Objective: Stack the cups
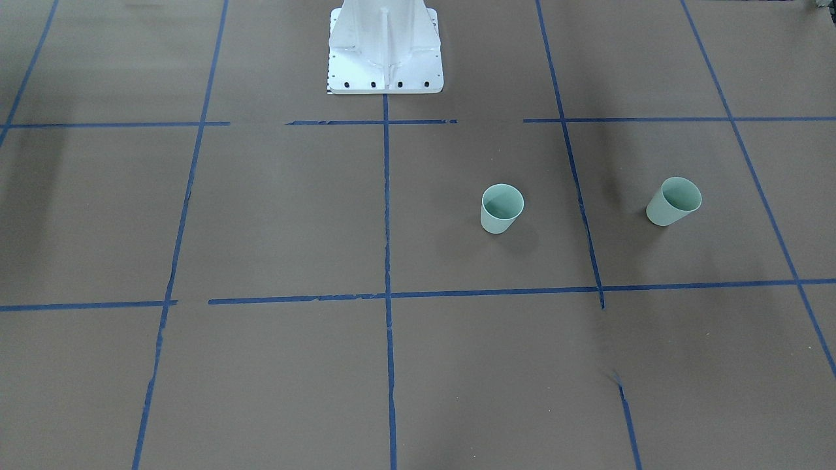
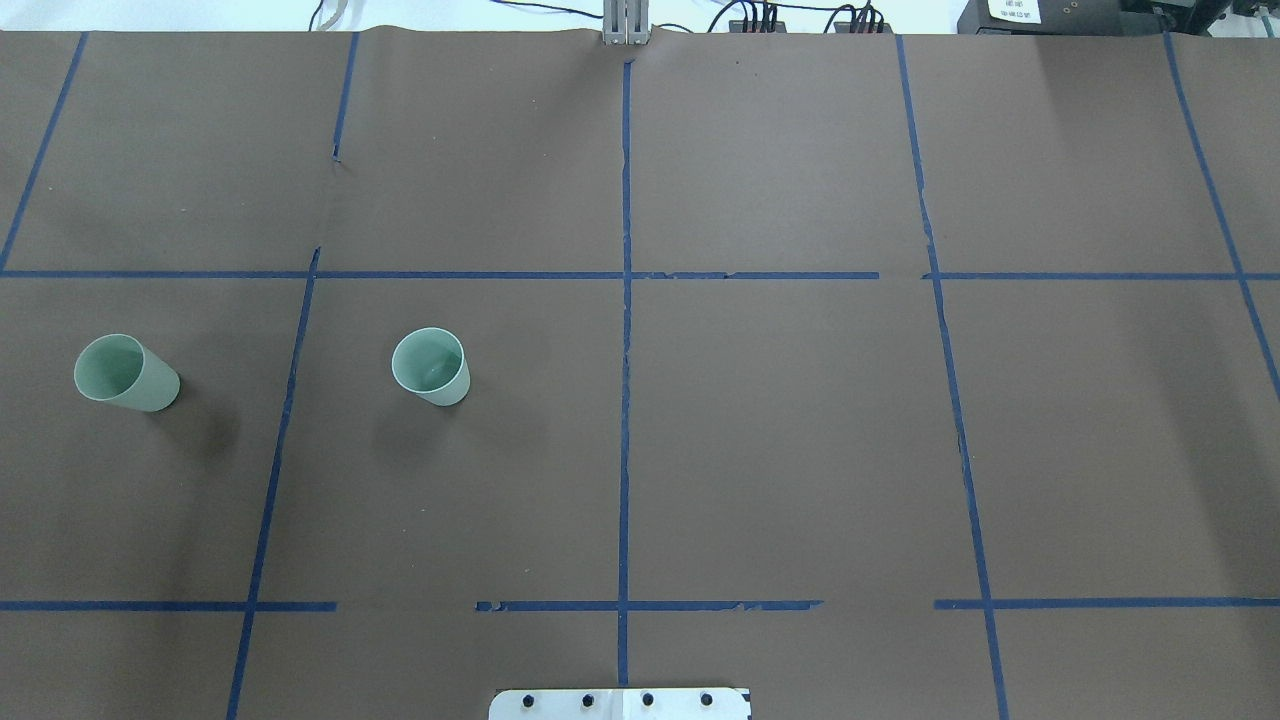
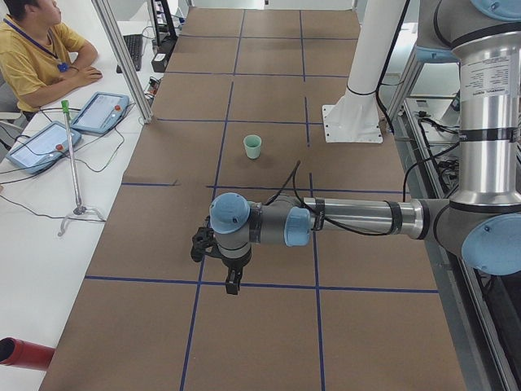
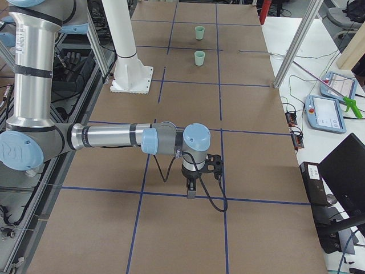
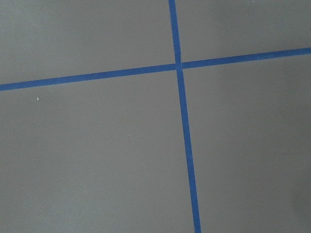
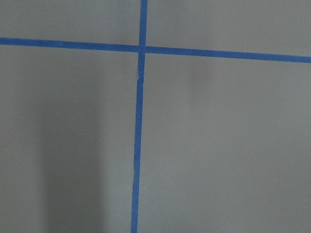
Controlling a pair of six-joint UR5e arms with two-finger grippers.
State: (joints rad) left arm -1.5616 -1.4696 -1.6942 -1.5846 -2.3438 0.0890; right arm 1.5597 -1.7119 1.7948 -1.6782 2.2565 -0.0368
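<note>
Two pale mint-green cups stand upright and apart on the brown table, on my left side. One cup is nearer the middle. The other cup is further out to the left. Both show far off in the exterior right view; only one shows in the exterior left view. My left gripper points down over the table, seen only in the exterior left view. My right gripper points down far from the cups, seen only in the exterior right view. I cannot tell whether either is open or shut.
The white robot base stands at the table's middle edge. Blue tape lines divide the brown surface into squares. An operator sits at a side desk with tablets. Both wrist views show only bare table and tape.
</note>
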